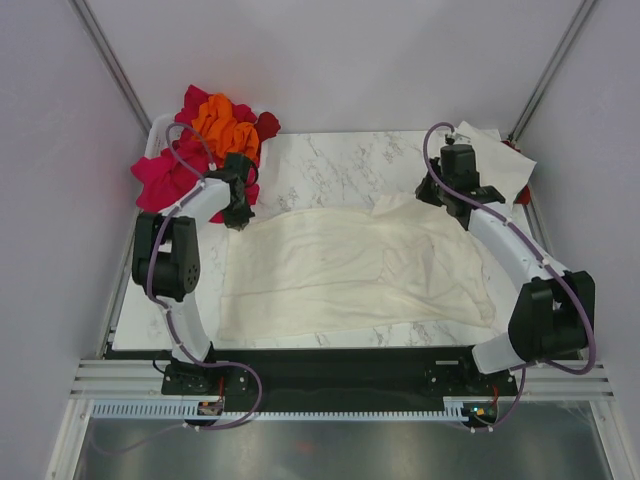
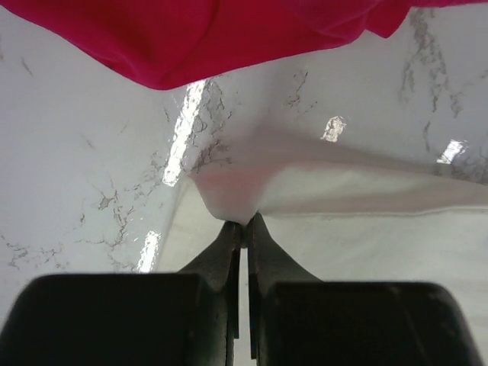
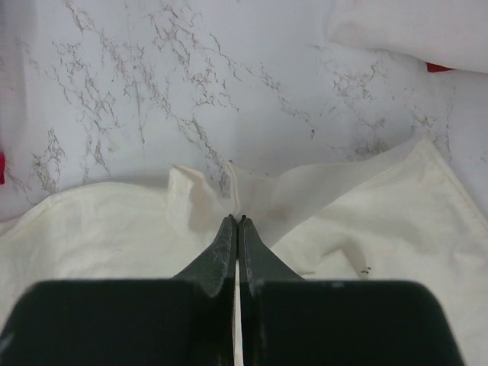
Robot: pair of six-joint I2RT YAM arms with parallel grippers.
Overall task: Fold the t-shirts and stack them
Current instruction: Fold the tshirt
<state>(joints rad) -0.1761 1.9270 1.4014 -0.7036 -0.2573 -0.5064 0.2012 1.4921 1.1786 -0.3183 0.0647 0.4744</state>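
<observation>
A cream t-shirt (image 1: 350,265) lies spread over the middle of the marble table. My left gripper (image 1: 238,217) is at its far left corner, shut on a pinch of the cream fabric (image 2: 236,194). My right gripper (image 1: 420,190) is at the far right edge of the same cream t-shirt (image 3: 366,221), shut on a raised fold of it. A heap of magenta, orange and dark red t-shirts (image 1: 215,135) sits at the far left corner, and its magenta cloth (image 2: 191,38) hangs just beyond my left fingers.
Folded cream cloth (image 1: 495,165) lies at the far right corner with a bit of red under it. Bare marble table (image 1: 330,165) shows between the two piles. Both arm bases stand at the near edge.
</observation>
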